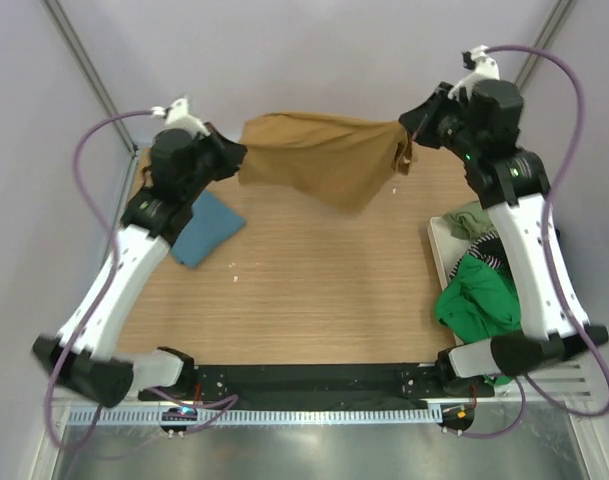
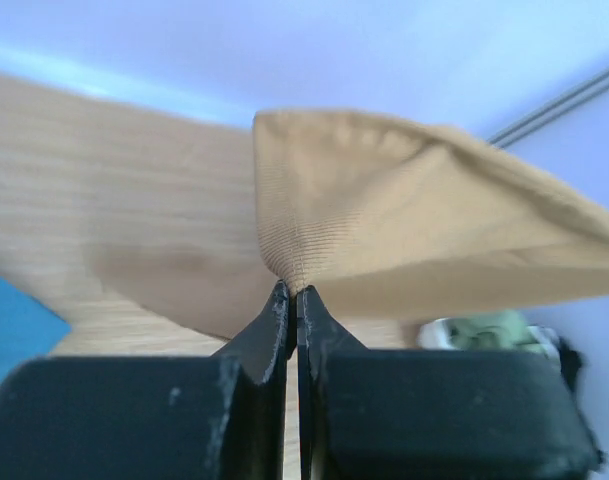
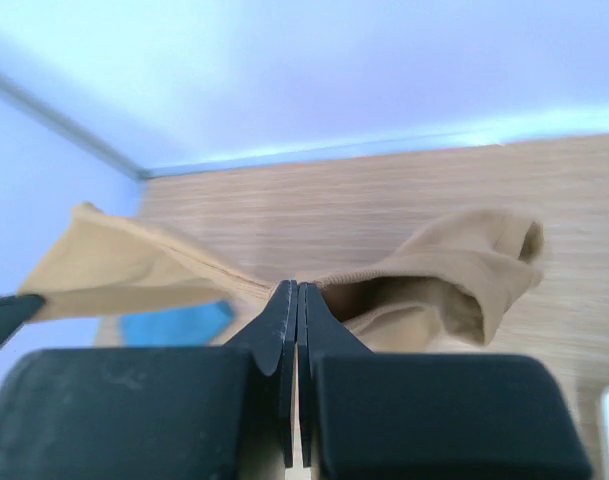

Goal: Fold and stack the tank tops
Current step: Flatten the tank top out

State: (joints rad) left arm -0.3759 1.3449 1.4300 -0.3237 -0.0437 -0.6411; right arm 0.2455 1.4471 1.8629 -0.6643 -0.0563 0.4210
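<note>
Holding tan tank top (image 1: 319,155) aloft, left pincer (image 1: 239,160), right pincer (image 1: 404,140) each pinching a corner

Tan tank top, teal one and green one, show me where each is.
tan tank top (image 1: 319,160), top external view, middle of the lifted cloth
teal tank top (image 1: 206,228), top external view, centre of the folded piece
green tank top (image 1: 476,300), top external view, middle of the crumpled heap

Right gripper (image 3: 296,292) pinching edge of tan tank top (image 3: 134,270), jaws pressing tight together. Cloth stretching taut toward left frame edge, hanging above wooden table (image 3: 384,200). Other part bunching right of fingers, fold gaping open. Teal blue top (image 3: 174,325) lying on table beyond, partly hidden by cloth. Pale wall (image 3: 334,70) filling background.
</note>
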